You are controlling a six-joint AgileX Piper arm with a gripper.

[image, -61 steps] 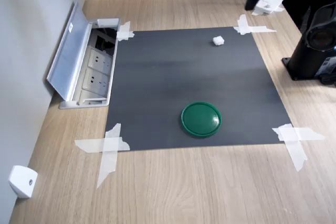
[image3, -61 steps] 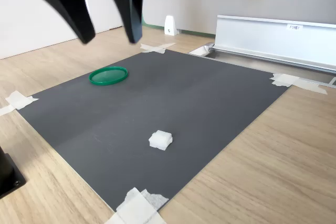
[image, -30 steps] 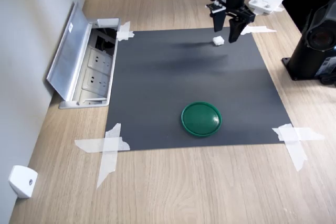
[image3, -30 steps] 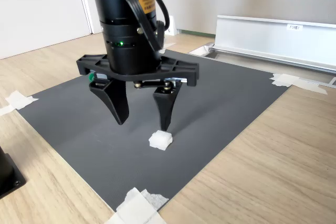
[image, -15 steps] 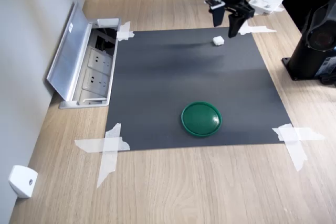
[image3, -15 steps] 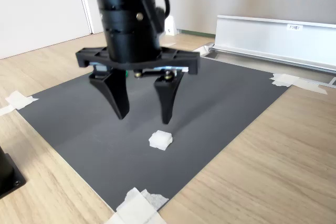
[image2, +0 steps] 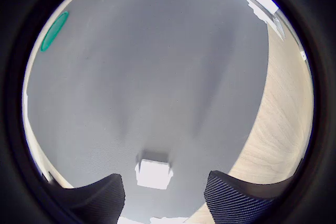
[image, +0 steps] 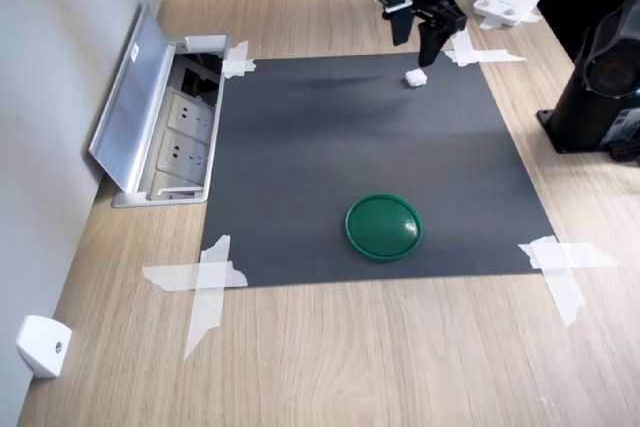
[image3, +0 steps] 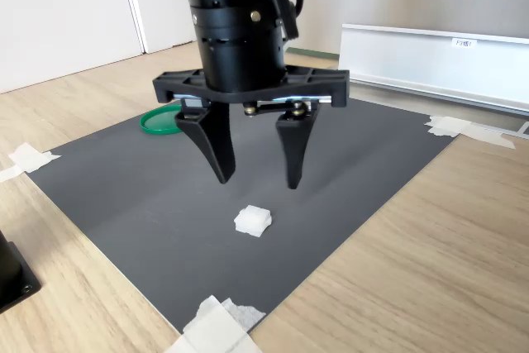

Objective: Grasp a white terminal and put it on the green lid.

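Note:
The white terminal point(image: 416, 77) lies loose on the black mat point(image: 340, 147), near the mat's far right corner in the first exterior view. My gripper point(image: 411, 43) hangs open just above it, pointing down, and touches nothing. In the second exterior view the gripper point(image3: 258, 179) hovers slightly behind the terminal point(image3: 253, 221). In the wrist view the terminal point(image2: 154, 171) shows between the two dark fingers point(image2: 233, 195). The green lid point(image: 383, 227) rests flat near the mat's front edge; it shows partly behind the gripper as the green lid point(image3: 161, 120).
An open floor socket box point(image: 180, 127) with a raised metal flap sits left of the mat in the first exterior view. White tape strips point(image: 205, 277) hold the mat's corners. A black device point(image: 600, 77) stands at the right. A white wedge piece point(image: 42, 345) lies near the wall.
The gripper, still open, has shifted left and down in the first exterior view, and rightward in the second exterior view. The terminal and lid have not moved.

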